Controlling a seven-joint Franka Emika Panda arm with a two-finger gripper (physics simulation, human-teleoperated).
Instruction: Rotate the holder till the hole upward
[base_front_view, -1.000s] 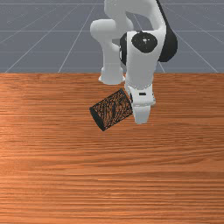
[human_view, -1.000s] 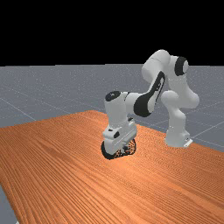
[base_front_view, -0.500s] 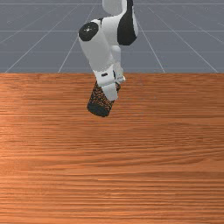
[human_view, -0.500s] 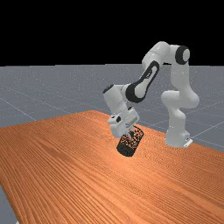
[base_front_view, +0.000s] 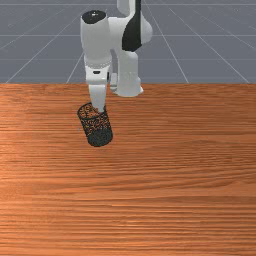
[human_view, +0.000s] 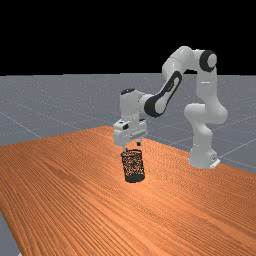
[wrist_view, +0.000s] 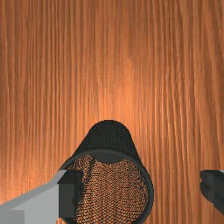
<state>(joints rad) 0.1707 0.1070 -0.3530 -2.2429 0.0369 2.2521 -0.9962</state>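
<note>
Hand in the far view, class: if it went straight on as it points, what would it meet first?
Probably the holder, at its rim: the hand points down, and one finger overlaps that rim. Depth is unclear.

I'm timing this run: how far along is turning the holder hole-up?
Mostly done: the holder has its hole facing roughly upward. Nothing is gripped: the fingers stand open, one overlapping the rim in the wrist view. Left, it seems: the holder leans slightly, so straighten it, then withdraw.

Holder (base_front_view: 97, 127) now approx. upright w/ hole (base_front_view: 90, 111) up, vs. on its side earlier.
</note>
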